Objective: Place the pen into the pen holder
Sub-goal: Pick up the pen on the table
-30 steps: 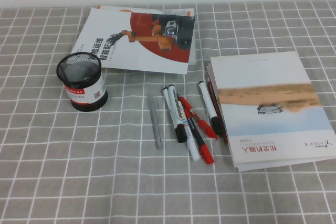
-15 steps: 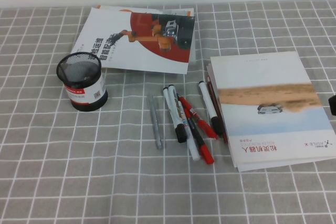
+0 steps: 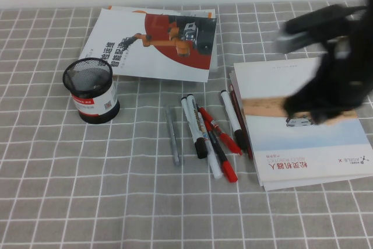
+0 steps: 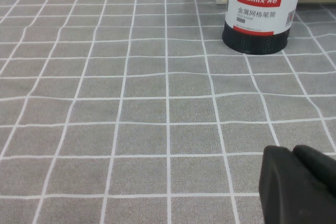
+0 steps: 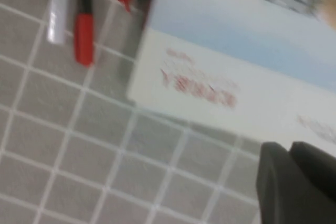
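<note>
- While no pen is picked up yet, the step in hand looks like the reach toward the pens, so everything below is advice, not observation of a move.
- Checked cloth: flat, nothing between the pens and the cup, so the carry path is open.
- Stack of booklets: sits on the right, touching or just beside the nearest marker. Come down clear of its edge.
- Right gripper: hangs over the stack, above and to the right of the pens. It is closed.
- Left gripper: low over bare cloth, near the pen holder, apart from it. It is closed too. Leave it parked.
- Pen holder: upright on the left, well apart from the pens, mouth open and looks empty.
- Pen: white marker, black cap toward the robot, lying flat beside the stack. Best target, since 1 side is free.
- Red pens: 2, crossed just beside it. Grip mid-barrel, across the pen, so they aren't dragged.
- Grey pen: lies nearer the cup. Lift high enough to clear it, then drop the marker in tip-down.
</note>
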Robot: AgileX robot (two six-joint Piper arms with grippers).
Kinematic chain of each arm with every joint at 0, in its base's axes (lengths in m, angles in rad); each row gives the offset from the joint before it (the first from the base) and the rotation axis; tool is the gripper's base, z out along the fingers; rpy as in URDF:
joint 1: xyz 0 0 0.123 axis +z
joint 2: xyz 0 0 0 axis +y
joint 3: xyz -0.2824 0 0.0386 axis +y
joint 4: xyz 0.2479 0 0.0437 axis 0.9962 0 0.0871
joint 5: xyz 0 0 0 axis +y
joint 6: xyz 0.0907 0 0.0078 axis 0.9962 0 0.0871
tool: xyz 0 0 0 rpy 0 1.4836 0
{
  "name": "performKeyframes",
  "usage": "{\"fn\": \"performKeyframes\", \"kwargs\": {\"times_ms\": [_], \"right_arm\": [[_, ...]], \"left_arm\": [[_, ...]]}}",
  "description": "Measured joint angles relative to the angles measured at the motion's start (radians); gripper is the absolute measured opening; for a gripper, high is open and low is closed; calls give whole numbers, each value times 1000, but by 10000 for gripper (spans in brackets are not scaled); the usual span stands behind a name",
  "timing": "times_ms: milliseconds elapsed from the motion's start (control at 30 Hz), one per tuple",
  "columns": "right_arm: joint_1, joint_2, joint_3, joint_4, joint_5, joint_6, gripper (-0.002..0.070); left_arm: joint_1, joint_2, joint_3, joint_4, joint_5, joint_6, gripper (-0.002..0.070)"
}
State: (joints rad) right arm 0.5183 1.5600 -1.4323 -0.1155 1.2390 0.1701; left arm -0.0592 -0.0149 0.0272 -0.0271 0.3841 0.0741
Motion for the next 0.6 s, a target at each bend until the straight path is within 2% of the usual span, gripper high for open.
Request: {"fn": "performKeyframes", "kwargs": {"times_ms": [267,467,533,600], "right_arm": [[98,257,-234,2,0,9,-13],[125,431,-424,58,-2,-29,-7],[127,481,-481,80,-2,-38,19],[134,534,-538,95,-4,-40,89]], "left_arm": [[0,0,0,0,0,0,-3],[0,0,0,0,0,0,-3],[0,0,0,0,0,0,-3],[0,0,0,0,0,0,-3]]}}
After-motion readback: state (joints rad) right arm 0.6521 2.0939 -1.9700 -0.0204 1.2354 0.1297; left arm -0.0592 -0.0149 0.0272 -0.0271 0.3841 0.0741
